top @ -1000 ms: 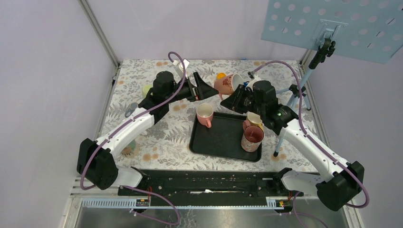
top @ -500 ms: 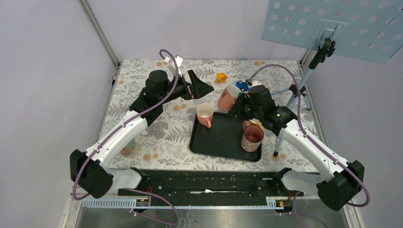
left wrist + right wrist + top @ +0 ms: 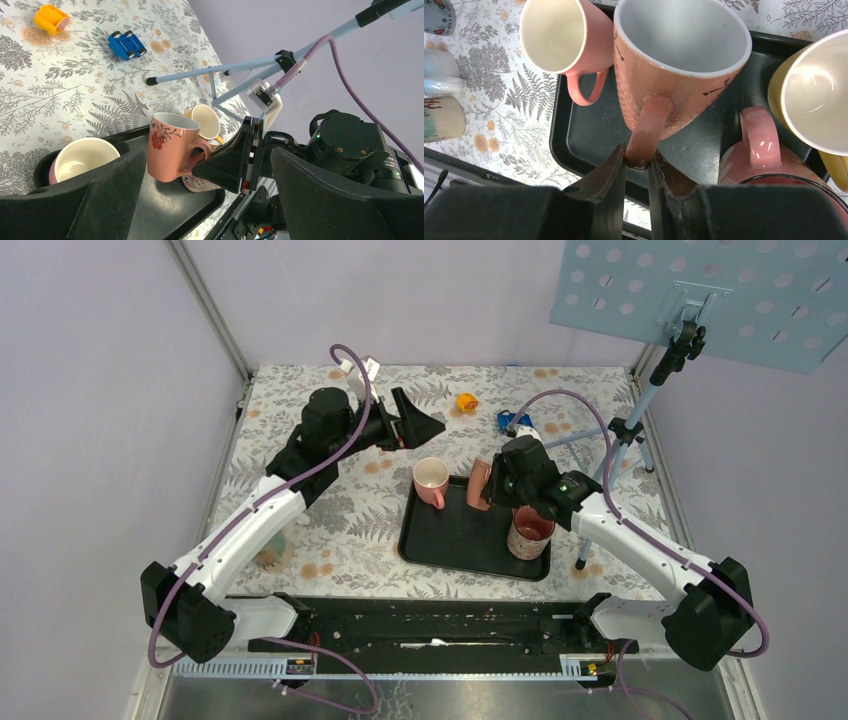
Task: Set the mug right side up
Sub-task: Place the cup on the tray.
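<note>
Surroundings: a black tray (image 3: 455, 545) lay on the patterned table (image 3: 330, 530). A second pink mug (image 3: 431, 481) stood upright at the tray's far left corner. A speckled mug (image 3: 530, 531) and a yellow mug (image 3: 814, 102) stood at its right side, close to the gripped handle. A yellow toy (image 3: 466, 401) and a blue car (image 3: 515, 422) lay beyond the tray, and a tripod (image 3: 618, 435) stood to the right.

Task item: the mug (image 3: 172, 152) was still tipped over, mouth toward the far side, over the tray's far part. Contact with the tray could not be confirmed.

Right arm: bent in over the tray, its gripper (image 3: 638, 161) clamped on the mug's handle (image 3: 647, 127).

Left arm: extended left of the tray, its gripper (image 3: 425, 418) raised, spread wide, empty and pointing at the mug.
</note>
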### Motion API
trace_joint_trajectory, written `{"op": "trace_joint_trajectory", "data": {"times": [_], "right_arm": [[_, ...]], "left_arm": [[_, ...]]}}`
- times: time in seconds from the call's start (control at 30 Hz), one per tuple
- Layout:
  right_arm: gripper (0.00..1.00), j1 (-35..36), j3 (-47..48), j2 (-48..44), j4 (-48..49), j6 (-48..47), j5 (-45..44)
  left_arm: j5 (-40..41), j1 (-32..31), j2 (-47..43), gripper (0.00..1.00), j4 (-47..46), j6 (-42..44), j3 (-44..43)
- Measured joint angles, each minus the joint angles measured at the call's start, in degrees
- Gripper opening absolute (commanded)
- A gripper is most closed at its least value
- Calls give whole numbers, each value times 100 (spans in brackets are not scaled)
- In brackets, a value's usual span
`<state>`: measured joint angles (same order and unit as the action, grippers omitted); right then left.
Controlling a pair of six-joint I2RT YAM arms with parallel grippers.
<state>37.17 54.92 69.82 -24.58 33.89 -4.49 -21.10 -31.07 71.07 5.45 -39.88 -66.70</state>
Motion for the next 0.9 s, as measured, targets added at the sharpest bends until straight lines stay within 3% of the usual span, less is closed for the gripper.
{"op": "trace_joint_trajectory", "data": {"times": [0.37,0.9], "right_arm": [[0,273,-413,79,636,-52,-614],[0,1517,-1773,387,3296,-855,-2275]], "left_arm": [[22,0,0,99,184,68,-125],[142,2,-92,99,542,68,-122]]}}
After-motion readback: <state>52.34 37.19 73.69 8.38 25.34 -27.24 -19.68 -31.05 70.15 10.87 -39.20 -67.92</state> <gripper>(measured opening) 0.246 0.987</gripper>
